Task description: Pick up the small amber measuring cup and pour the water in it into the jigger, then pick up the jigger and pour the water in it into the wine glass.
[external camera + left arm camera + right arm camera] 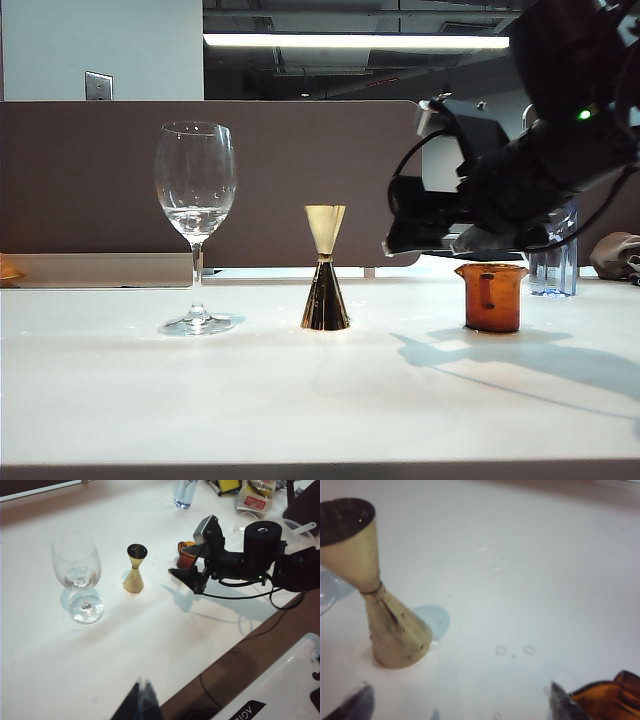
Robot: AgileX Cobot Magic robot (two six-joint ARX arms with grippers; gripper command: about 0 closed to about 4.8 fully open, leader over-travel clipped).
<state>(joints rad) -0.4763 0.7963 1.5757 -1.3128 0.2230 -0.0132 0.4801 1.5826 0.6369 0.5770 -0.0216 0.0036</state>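
White table [200, 400] fills the foreground of the exterior view, bare right up to its front edge. On it stand three vessels in a row, well apart from one another. On the left, the wine glass [196, 190] stands upright with a little water [196, 217] sitting low in its bowl. In the middle is the jigger [325, 268], upright, pale cone on top, dark cone below. On the right, the amber cup [492, 297] stands upright with its handle facing the camera.

Hanging just above that cup is the right gripper [400, 235], pointing level toward the jigger. Its jaws are spread wide, nothing between them. The right wrist view shows one dark fingertip [562, 705] just beside the cup's rim, the other low at the opposite corner, and the jigger ahead on the wet, droplet-specked table. I can't tell whether fingertip and rim actually touch.

From the left wrist view, the right arm reaches in over the cup, casting a shadow on the table. Only a dark sliver of the left gripper [140, 702] shows at the frame edge, high above the table near its front edge; I can't tell how its jaws are set.

Behind the cup, a clear bottle [555, 260] stands at the back.
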